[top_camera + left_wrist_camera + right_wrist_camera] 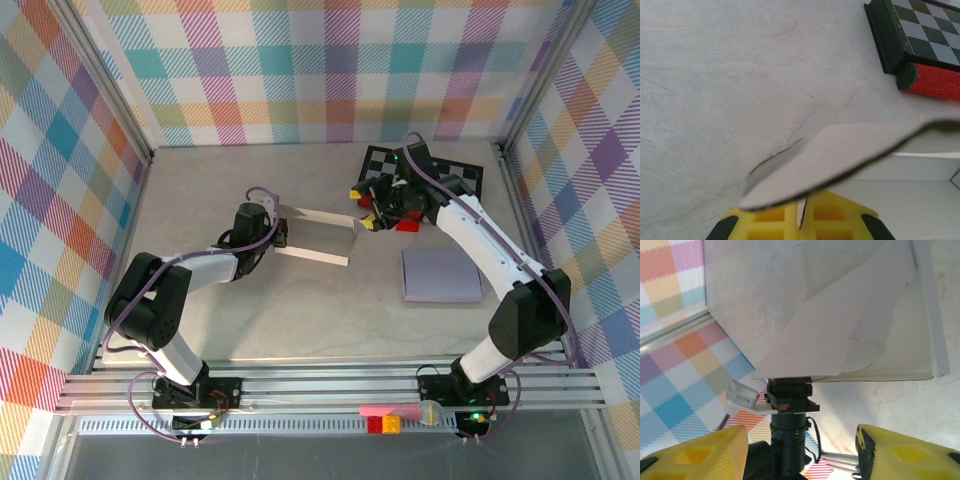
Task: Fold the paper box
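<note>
So: left hand (pixel 801 212) is pressed together on the edge of a flap (pixel 840 160). A thin sliver of card sits in the slit between its yellow fingers (pixel 770 220), and the flap rises off the worktop (pixel 715 90) and bows along its length. From above, that hand (pixel 268 228) is at the left end of the paper box (pixel 318 235), which lies part-flattened mid-worktop, roughly between the two arms.

Right hand (pixel 801 435) is spread wide with nothing between its fingers, facing the box (pixel 865 325) from the opposite end. From above it (pixel 368 218) sits just beside the box's right edge. I can't tell if it touches.

Outward from there: chessboard (pixel 425 170) and a red roller (pixel 932 80) close behind the right hand, purple sheet (pixel 440 275) nearer the bases.

My read on the risks:
- One-sided hold. If the left hand pulls or lifts, the whole box may drag or pivot instead of creasing.
- Small edge pinch on bowed card, so it could slip out or tear.
- The bow means the fold may land off the scored line.
- Right hand closing late or off-edge could shove the box, or clip the roller or chessboard.
</note>
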